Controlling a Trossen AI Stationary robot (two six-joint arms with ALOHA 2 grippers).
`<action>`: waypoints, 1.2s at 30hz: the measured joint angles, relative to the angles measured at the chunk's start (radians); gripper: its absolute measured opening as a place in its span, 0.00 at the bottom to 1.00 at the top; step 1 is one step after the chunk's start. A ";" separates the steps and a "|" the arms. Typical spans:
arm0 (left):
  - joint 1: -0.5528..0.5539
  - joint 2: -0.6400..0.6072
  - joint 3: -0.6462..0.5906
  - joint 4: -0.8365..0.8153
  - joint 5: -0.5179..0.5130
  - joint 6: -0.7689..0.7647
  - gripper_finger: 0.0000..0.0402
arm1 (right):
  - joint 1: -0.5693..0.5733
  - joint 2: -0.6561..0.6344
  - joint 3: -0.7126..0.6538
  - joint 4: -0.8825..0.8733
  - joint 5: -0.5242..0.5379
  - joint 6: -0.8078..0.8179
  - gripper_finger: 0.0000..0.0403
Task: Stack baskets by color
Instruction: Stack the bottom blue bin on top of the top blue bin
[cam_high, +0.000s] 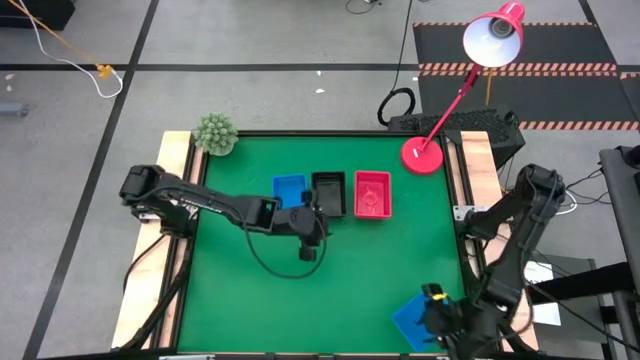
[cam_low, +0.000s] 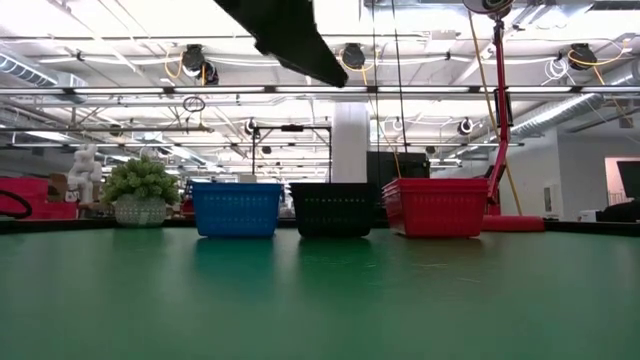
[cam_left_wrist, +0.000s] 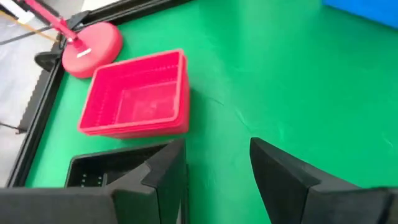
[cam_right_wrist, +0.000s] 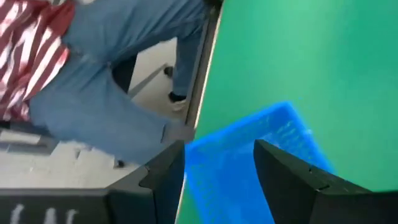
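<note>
Just behind the left gripper (cam_high: 309, 226), fingers parted and empty, three stacks sit sorted; under the right gripper's (cam_right_wrist: 217, 180) wide fingers, one blue basket (cam_high: 414, 319) seemingly remains unstacked.

A row across the far middle of the green table mat (cam_high: 250, 300) is formed by the blue perforated plastic basket (cam_high: 289, 188), the black perforated plastic basket (cam_high: 329, 191) and the red perforated plastic basket (cam_high: 372, 194), with narrow gaps between them. Just in front of the black one, room is taken by the left gripper (cam_high: 309, 252). The far corners are occupied by a small green potted plant (cam_high: 214, 133) and a round red lamp base (cam_high: 422, 155). A second blue basket (cam_high: 412, 320) blocks the near right corner. The near left and middle mat is left free.
</note>
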 joint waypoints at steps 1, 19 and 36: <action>-0.011 -0.001 0.004 -0.011 -0.007 0.005 0.45 | 0.019 0.000 0.000 -0.006 0.001 0.011 0.46; -0.048 0.000 0.023 -0.012 -0.016 0.011 0.45 | 0.105 0.173 0.000 -0.004 -0.053 0.041 0.32; -0.047 0.000 0.022 -0.004 -0.016 0.012 0.45 | 0.103 0.210 -0.008 -0.049 -0.080 0.028 0.11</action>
